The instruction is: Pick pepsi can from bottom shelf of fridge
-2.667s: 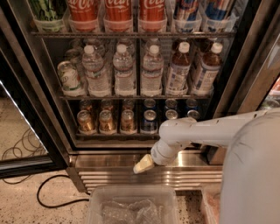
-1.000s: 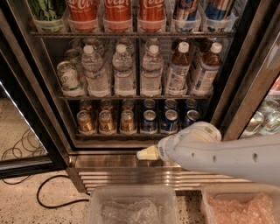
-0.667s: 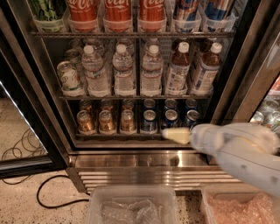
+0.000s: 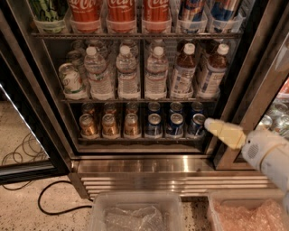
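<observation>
- Camera view looks into the open fridge (image 4: 149, 164), with its dark interior, wire racks and ribbed stainless-steel base.
- The bottom shelf (image 4: 135, 140) carries short cans in two groups, each in a front and a back row: gold-brown cans (image 4: 109, 126) on the left and blue cans (image 4: 153, 126) on the right.
- The pepsi can (image 4: 195, 125) nearest the robot is the rightmost one in the front row. It stands upright with its silver top showing, just beside another blue can on its left.
- The gripper (image 4: 211, 125) is a cream-coloured wedge that reaches in from the right at the height of the bottom shelf, with its tip pointing left.
- That tip lies just beside the right side of the pepsi can. Whether the two touch cannot be told.
- Whether the gripper is open or closed cannot be told either: it reads as one tapered shape.
- The white arm (image 4: 271, 155) behind it runs off the lower right edge, in front of the door frame.
- The rack above holds clear water bottles (image 4: 128, 72) and, to their right, two darker bottles (image 4: 183, 74).
- Red Coca-Cola containers (image 4: 121, 12) stand on the top rack.
- Two clear plastic bins (image 4: 135, 198) sit on the speckled floor below the fridge.
- A black cable (image 4: 49, 200) loops at the lower left.
</observation>
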Tool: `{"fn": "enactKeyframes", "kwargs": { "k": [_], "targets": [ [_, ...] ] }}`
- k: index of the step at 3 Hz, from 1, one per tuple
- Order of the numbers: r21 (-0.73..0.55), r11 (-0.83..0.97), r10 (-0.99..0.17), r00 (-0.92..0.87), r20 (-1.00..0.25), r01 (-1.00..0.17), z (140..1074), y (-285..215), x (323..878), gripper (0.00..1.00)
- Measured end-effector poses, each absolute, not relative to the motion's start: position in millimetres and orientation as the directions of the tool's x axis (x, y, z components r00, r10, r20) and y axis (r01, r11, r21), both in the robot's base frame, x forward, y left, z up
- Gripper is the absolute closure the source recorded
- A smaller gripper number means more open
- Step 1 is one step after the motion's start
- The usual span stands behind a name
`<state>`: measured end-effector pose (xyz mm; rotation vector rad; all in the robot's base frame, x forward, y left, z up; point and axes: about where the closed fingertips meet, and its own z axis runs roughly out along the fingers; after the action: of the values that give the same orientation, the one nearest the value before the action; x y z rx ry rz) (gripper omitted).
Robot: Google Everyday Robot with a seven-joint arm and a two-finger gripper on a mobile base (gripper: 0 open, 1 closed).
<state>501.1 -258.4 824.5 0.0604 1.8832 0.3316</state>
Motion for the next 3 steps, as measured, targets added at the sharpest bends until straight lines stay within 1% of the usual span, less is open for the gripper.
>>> {"fn": "enactKeyframes", "kwargs": {
  "k": [1,2,3],
  "targets": [
    [0.260,0.950,0.198,-0.310,-0.930,-0.173,820.6,-235.1,496.5,0.00],
    [0.260,0.950,0.198,-0.309,-0.930,-0.174,821.4,-234.8,497.0,0.00],
    [0.252,0.946,0.189,-0.288,-0.939,-0.202,820.8,-228.8,493.4,0.00]
  ]
}}
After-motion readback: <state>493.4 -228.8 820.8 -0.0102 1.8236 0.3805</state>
